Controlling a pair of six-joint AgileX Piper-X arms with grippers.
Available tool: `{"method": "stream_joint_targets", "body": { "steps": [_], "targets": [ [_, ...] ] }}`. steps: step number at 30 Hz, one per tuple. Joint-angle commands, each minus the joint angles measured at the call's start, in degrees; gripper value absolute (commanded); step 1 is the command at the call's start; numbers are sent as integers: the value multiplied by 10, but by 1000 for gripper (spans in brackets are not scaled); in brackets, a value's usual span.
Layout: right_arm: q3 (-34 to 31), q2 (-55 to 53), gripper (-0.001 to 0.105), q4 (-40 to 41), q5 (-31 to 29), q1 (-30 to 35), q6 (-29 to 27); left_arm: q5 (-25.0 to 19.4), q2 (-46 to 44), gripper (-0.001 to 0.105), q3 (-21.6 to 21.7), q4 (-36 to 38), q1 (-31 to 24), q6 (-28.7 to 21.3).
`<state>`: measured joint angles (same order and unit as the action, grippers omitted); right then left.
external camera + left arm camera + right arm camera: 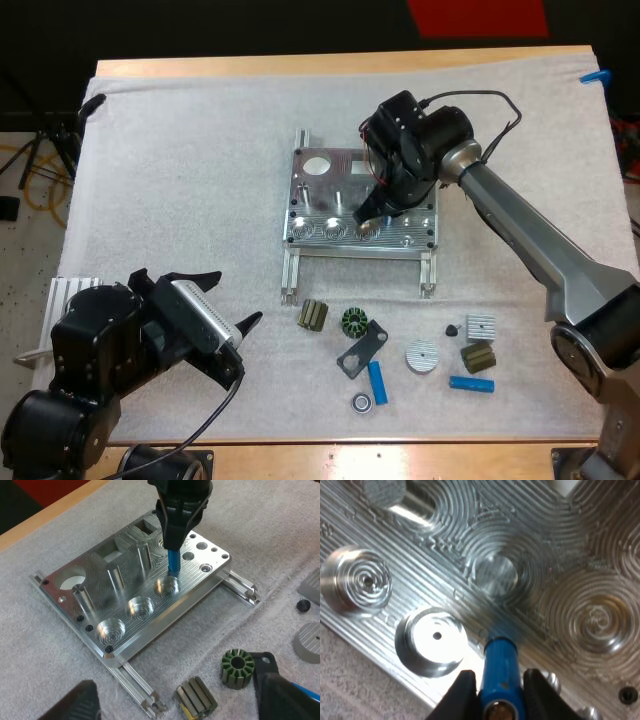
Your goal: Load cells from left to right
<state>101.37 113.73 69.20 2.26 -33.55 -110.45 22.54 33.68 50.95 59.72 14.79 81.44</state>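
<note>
Fuzzy white mat (200, 150) on a wooden table (330, 62). At centre, a milled aluminium fixture (325, 195) with ridged round pockets. The right gripper (370, 210) pinches an upright blue cylinder (173, 562) just right of the near row's third pocket from the left. The left gripper (228, 300), near left, has its jaws spread wide. Loose blue cylinders (377, 382) lie near right

high: far, downward | wrists: close | shared: fixture (322, 198)
</note>
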Motion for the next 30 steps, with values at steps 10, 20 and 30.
{"method": "stream_joint_targets", "body": {
  "steps": [10,20,30],
  "targets": [
    [1,10,0,-14,10,-1,3,4,-1,65,2,-5,0,6],
    [1,12,0,-4,10,-1,11,4,-1,65,2,-5,0,6],
    [1,19,10,-3,11,-1,24,4,-1,65,2,-5,0,6]
  ]
}}
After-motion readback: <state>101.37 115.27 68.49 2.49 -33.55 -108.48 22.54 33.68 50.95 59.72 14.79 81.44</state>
